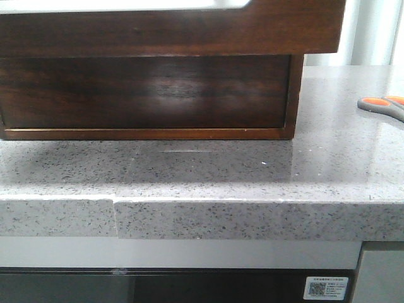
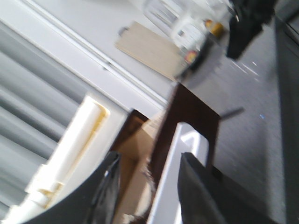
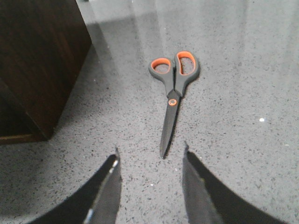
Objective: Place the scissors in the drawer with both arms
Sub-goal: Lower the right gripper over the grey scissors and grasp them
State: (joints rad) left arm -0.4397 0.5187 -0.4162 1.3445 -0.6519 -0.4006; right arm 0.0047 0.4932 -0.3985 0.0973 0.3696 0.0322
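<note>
Scissors (image 3: pixel 173 91): closed, flat on the grey speckled counter (image 1: pixel 208 167), beside the dark wooden box (image 1: pixel 145 95), apart from it.
Drawer (image 1: pixel 170 25): pulled out over the box's front; white cutout along its top edge.
Left gripper (image 2: pixel 148 186): jaws parted, straddling the drawer front.
Right gripper (image 3: pixel 150 179): jaws parted, empty, blade tip between the 2 fingers.

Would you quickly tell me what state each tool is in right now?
Left tool: open, straddling the dark brown wooden drawer front.
Right tool: open, empty, near the grey-and-orange scissors.
</note>
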